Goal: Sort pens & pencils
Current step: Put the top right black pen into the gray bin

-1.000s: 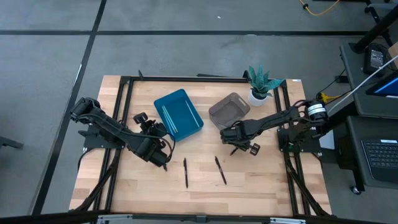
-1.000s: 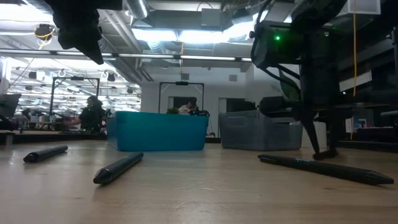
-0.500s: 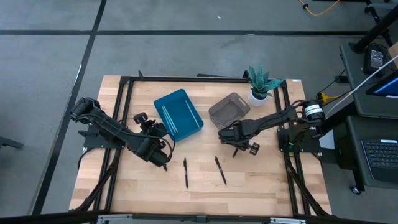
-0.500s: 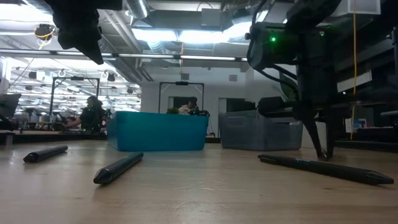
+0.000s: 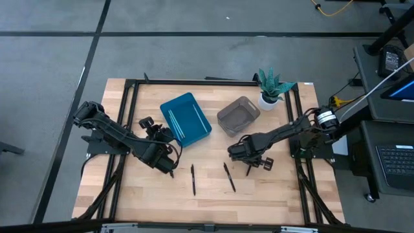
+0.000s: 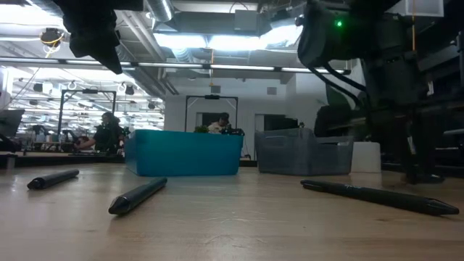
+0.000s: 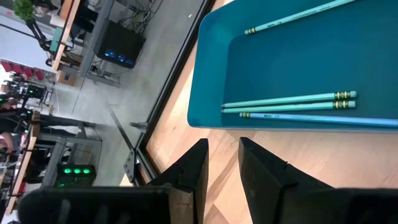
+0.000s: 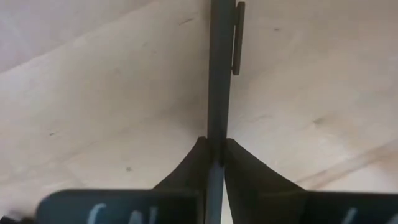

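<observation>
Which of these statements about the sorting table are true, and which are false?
1. The right pincer is shut on a black stick. True.
2. The blue tray holds black sticks. False: it holds four light blue sticks.
3. The left pincer grips a stick. False: it is open and empty, beside the blue tray.
4. A potted plant stands next to the grey bin. True.
5. No black sticks lie on the table. False: several lie there.

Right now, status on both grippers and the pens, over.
Right gripper shut on a black pen at the table. Left gripper open beside the blue bin. Three black pens loose on the table. Nothing obstructing.
</observation>
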Action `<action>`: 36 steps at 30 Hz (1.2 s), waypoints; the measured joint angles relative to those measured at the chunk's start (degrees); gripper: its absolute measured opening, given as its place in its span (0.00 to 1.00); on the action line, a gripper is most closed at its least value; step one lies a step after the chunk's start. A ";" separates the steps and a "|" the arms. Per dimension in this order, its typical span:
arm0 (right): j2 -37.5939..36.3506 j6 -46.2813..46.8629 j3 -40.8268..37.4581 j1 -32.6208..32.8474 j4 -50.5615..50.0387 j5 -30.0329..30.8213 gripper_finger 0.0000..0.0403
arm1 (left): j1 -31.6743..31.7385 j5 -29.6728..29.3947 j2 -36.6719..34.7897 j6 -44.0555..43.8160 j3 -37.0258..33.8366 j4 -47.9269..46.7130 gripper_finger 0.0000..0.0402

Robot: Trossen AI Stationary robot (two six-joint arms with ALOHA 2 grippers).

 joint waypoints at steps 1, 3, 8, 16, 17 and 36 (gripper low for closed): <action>0.00 0.04 0.53 0.14 -0.62 0.02 0.08 | 0.00 -0.02 0.00 0.00 0.00 0.00 0.21; -0.07 0.14 1.78 0.42 -2.97 0.12 0.08 | 0.00 -0.03 0.00 0.00 0.00 0.00 0.21; -0.13 0.05 5.91 0.50 -9.86 0.60 0.08 | 0.00 -0.01 0.00 0.00 0.00 0.02 0.21; -0.22 -0.10 15.74 0.61 -23.01 4.87 0.07 | 0.00 0.21 0.00 -0.02 0.00 0.00 0.21; -0.22 -0.19 17.22 0.61 -24.88 5.77 0.07 | -0.02 0.23 0.00 -0.02 0.00 0.02 0.21; -0.31 -20.96 26.40 -19.49 -25.69 17.21 0.09 | -0.15 1.02 0.00 -0.04 0.00 0.24 0.21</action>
